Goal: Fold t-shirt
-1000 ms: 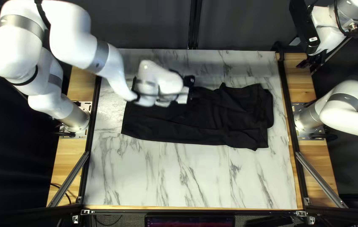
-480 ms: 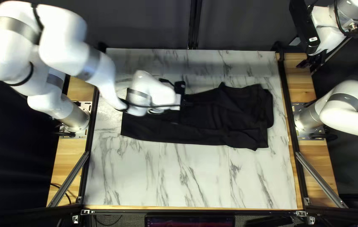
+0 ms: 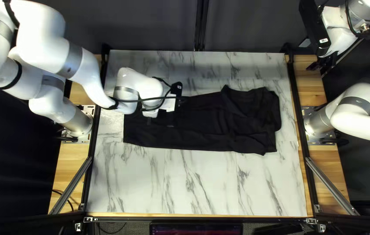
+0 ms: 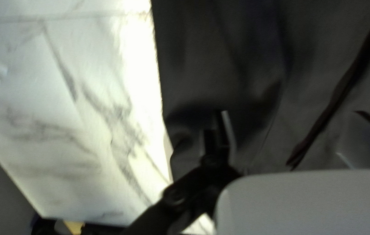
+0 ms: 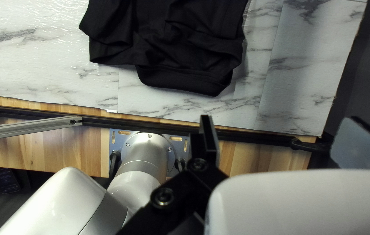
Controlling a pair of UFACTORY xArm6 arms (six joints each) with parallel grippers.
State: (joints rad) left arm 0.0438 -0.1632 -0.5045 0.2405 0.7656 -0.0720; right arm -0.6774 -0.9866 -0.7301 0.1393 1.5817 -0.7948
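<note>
Partly over t-shirt (image 3: 211, 126), left arm (image 3: 85, 78) bent

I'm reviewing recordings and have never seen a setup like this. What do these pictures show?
The machine is two white robot arms: left arm and right arm. The top left view looks down from above the near edge; each wrist view looks along its arm's gripper.

A black T-shirt lies on the marble-patterned tabletop, bunched and creased at its right end. The left gripper, fingers apart, is over the shirt. The right gripper is open, away from it. Neither is closed on anything.
</note>
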